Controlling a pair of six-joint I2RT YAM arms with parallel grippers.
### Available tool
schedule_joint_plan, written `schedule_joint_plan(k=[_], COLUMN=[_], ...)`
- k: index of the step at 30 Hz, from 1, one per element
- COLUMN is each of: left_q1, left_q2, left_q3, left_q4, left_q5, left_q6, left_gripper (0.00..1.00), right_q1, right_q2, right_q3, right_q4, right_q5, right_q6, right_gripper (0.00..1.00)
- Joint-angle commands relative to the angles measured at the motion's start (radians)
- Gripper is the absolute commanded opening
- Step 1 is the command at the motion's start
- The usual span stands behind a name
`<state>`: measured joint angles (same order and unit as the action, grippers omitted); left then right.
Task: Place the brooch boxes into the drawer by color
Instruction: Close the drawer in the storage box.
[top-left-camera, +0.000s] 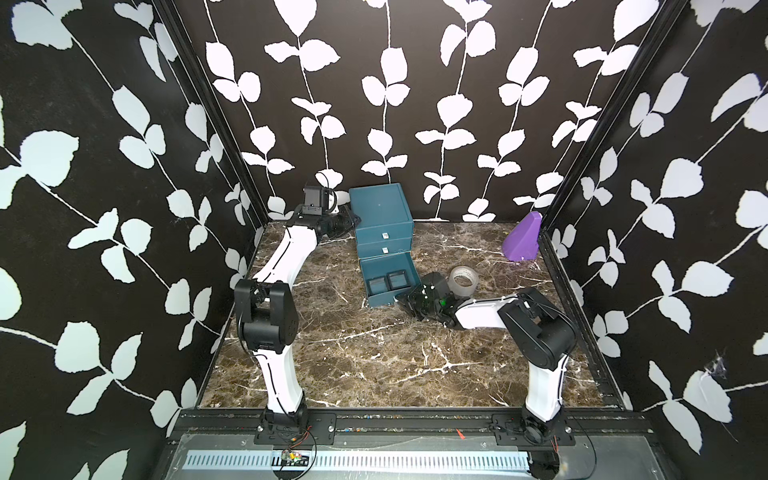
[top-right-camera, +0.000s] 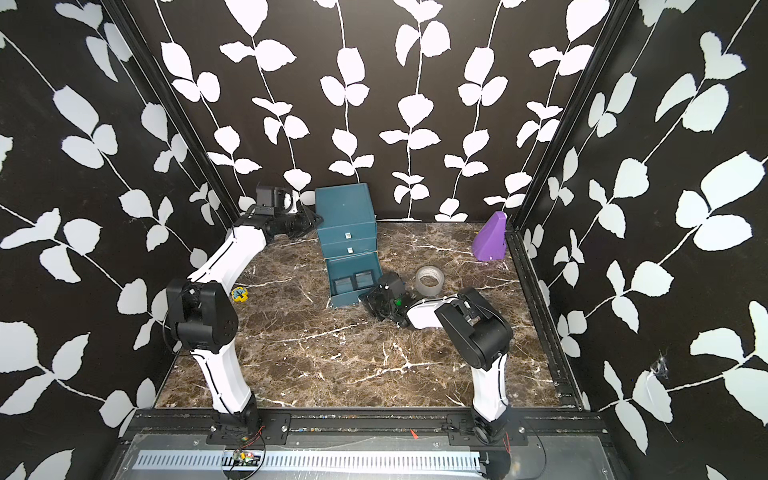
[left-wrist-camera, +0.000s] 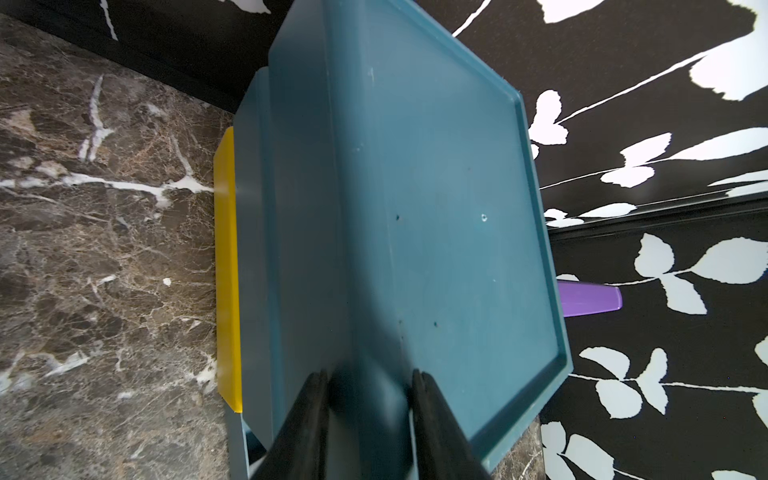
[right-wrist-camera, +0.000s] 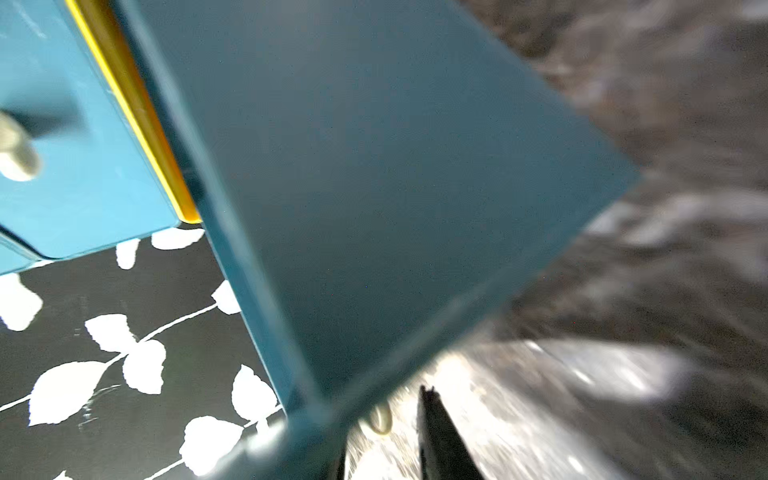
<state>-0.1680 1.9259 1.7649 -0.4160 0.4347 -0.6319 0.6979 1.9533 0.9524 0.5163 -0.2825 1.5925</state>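
**Entry: drawer chest and brooch boxes, sorting in progress**

Container. Small teal-blue plastic chest of three stacked drawers, standing at the back of the brown marble-patterned tabletop. The bottom drawer stands drawn out. The two above are pushed in, or nearly so.

Contents. Two small black square brooch boxes with clear centres lie flat, side by side, on the bottom drawer's floor. A yellow strip runs along the chest's side, below the two upper drawers. No grey box is in view.

Handling. The boxes look light, rigid and smooth, so they may slip between pads. They are best taken across two opposite frame edges, not by the clear pane. The chest looks light enough to slide when a drawer is worked, so it wants bracing.

Grippers. Left gripper: fingers stand either side of the chest's upper side edge; whether they bite cannot be told. Right gripper: low at the bottom drawer's front, one finger beside its silver pull; blur hides whether it pinches.

Nearby. Clear tape roll; purple wedge.
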Motion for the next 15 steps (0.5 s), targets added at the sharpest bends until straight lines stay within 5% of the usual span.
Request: schedule_joint_plan(k=[1,8,15], left_q1=[-0.001,-0.002,-0.002], left_q2=[0.005,0.007,0.004], left_q3=[-0.004,-0.004,-0.004], left_q4=[-0.021,-0.032,-0.038], left_q5=[0.015,0.021,0.027], left_q6=[0.015,0.022,0.033], left_gripper=[0.3,0.29,0.29], right_q1=[0.015,0.022,0.024], right_q2=[0.039,0.08,0.117], right_q3=[-0.003,0.028,0.068], right_q4=[0.131,0.208,0.245], right_q5=[0.058,0.124,0.177], right_q6=[0.072,0.09,0.117], right_gripper=[0.29,0.22,0.01])
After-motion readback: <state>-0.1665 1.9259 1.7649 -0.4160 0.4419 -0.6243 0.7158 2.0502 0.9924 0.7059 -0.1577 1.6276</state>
